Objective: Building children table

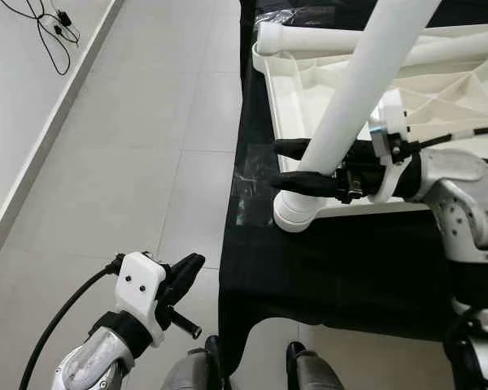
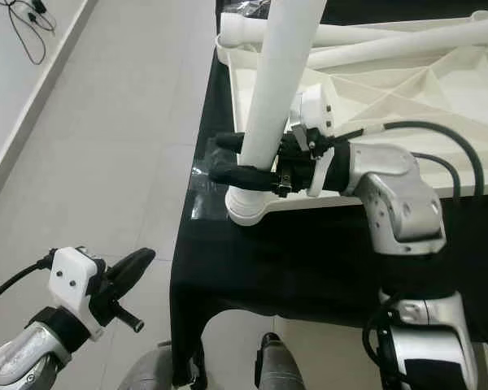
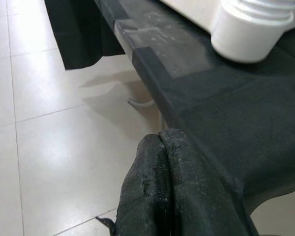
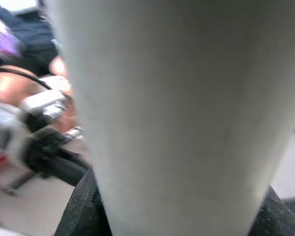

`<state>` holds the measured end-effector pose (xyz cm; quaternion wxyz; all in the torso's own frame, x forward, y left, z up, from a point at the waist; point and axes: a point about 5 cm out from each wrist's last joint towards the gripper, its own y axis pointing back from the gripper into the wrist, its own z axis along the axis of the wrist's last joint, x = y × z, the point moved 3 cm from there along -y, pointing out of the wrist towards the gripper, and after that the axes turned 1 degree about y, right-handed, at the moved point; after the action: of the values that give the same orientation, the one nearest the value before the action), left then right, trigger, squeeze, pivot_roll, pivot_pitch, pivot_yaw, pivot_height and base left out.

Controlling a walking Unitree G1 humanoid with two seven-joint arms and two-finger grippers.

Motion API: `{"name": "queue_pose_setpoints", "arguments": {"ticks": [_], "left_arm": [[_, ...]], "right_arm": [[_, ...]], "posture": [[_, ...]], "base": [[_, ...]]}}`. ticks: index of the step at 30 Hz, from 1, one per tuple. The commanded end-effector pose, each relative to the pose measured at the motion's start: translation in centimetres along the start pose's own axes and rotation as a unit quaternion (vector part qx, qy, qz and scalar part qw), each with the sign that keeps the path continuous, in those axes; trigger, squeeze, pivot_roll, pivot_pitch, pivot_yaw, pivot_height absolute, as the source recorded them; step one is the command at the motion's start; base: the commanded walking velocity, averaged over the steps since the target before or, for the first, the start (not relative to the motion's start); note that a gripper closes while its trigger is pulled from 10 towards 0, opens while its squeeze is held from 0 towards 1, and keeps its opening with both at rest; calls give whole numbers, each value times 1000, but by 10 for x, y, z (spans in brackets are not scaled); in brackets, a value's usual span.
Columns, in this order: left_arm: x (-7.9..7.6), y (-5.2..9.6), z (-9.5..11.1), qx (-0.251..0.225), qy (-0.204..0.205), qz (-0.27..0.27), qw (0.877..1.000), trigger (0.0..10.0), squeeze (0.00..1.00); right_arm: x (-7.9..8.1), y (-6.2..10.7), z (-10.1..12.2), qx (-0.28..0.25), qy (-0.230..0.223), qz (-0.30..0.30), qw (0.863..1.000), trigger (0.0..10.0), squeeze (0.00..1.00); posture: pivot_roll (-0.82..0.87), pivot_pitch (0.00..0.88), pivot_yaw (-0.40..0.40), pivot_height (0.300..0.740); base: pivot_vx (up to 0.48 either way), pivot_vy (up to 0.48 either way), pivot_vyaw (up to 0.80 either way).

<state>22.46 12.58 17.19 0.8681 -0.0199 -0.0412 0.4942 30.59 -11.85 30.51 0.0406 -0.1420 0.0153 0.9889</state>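
Right gripper (image 2: 242, 158) clamped around a white table leg (image 2: 276, 89), one black finger on each side of the tube, low on the leg, just above its wide threaded end. Leg standing steeply, a little tilted, with its foot planted at the near corner of the upturned white tabletop (image 2: 407, 81) (ribbed underside facing up). Tabletop lying on a work table covered with black cloth (image 2: 293, 268), its near corner close to the cloth's left edge. Two more white legs (image 2: 374, 36) lying across the far part of the tabletop, one of them ending in a round collar at the far left corner.

Left gripper (image 1: 183, 280) held low over the pale tiled floor (image 1: 130, 162), to the left of the cloth-covered table and well apart from the leg. Fingers pressed together with nothing between them, seen clearly from the left wrist camera, where the tips (image 3: 162, 187) point toward the cloth edge and the round white base of the leg (image 3: 250, 29).

Black cable (image 1: 49, 32) against the wall at the far left.
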Motion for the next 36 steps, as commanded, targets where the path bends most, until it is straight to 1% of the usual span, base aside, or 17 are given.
{"name": "queue_pose_setpoints", "arguments": {"ticks": [1, 5, 6, 7, 9, 10, 11, 14, 17, 19, 22, 23, 25, 26, 27, 32, 36], "left_arm": [[-1, 3, -8, 14, 8, 0, 1000, 10000, 0], [-1, 3, -7, 14, 9, -1, 1000, 10000, 0], [-1, 4, -7, 14, 9, -1, 1000, 10000, 0], [-1, 4, -7, 14, 9, -1, 1000, 10000, 0], [0, 4, -7, 15, 9, -1, 1000, 10000, 0], [0, 4, -7, 15, 9, -2, 1000, 10000, 0], [0, 4, -7, 15, 9, -2, 1000, 10000, 0], [0, 4, -7, 15, 10, -2, 1000, 10000, 0], [-1, 4, -7, 15, 9, -2, 1000, 10000, 0], [-2, 2, -7, 13, 10, -1, 1000, 10000, 0], [-2, 1, -6, 12, 11, -1, 1000, 10000, 0], [-2, 1, -6, 12, 11, -1, 1000, 10000, 0], [-1, 1, -7, 12, 11, -2, 1000, 10000, 0], [-1, 0, -7, 12, 10, -4, 1000, 10000, 0], [-1, 0, -7, 12, 10, -4, 1000, 10000, 0], [0, -1, -7, 12, 7, -6, 1000, 10000, 0], [1, -2, -8, 12, 5, -6, 1000, 10000, 0]], "right_arm": [[11, -14, 1, -18, -8, 66, 998, 10000, 0], [17, -17, -7, -7, -17, 104, 994, 10000, 0], [23, -18, -22, 46, 6, 129, 991, 10000, 0], [24, -19, -27, 65, 18, 135, 989, 10000, 0], [25, -20, -30, 75, 25, 139, 987, 10000, 0], [18, -24, -28, 71, 42, 120, 989, 10000, 0], [18, -24, -28, 71, 42, 120, 989, 10000, 0], [10, -29, -24, 64, 60, 99, 991, 10000, 0], [-6, -29, -18, 48, 76, 53, 995, 10000, 0], [-9, -22, -3, -9, 48, 45, 998, 10000, 0], [-11, -20, 7, -47, 35, 42, 997, 10000, 0], [-11, -20, 7, -47, 35, 42, 997, 10000, 0], [-15, -21, 14, -76, 31, 27, 996, 10000, 0], [-22, -21, 18, -91, 30, -2, 995, 10000, 0], [-22, -21, 18, -91, 30, -2, 995, 10000, 0], [-40, -21, 17, -100, 28, -73, 992, 10000, 0], [-47, -19, 15, -97, 26, -99, 990, 10000, 0]], "posture": [[27, 368, 73, 740], [34, 373, 73, 740], [34, 376, 78, 740], [32, 377, 80, 740], [32, 377, 80, 740], [32, 379, 78, 740], [32, 379, 78, 740], [32, 379, 78, 740], [32, 379, 76, 740], [17, 383, 56, 740], [11, 382, 64, 740], [11, 382, 64, 740], [9, 380, 67, 740], [7, 378, 71, 740], [7, 378, 71, 740], [10, 373, 78, 740], [9, 371, 79, 740]], "base": [[0, 0, 0], [0, 0, 0], [0, 0, 0], [0, 0, 0], [0, 0, 0], [0, 0, 0], [0, 0, 0], [0, 0, 0], [0, 0, 0], [0, 0, 0], [0, 0, 0], [0, 0, 0], [0, 0, 0], [0, 0, 0], [0, 0, 0], [0, 0, 0], [0, 0, 0]]}}
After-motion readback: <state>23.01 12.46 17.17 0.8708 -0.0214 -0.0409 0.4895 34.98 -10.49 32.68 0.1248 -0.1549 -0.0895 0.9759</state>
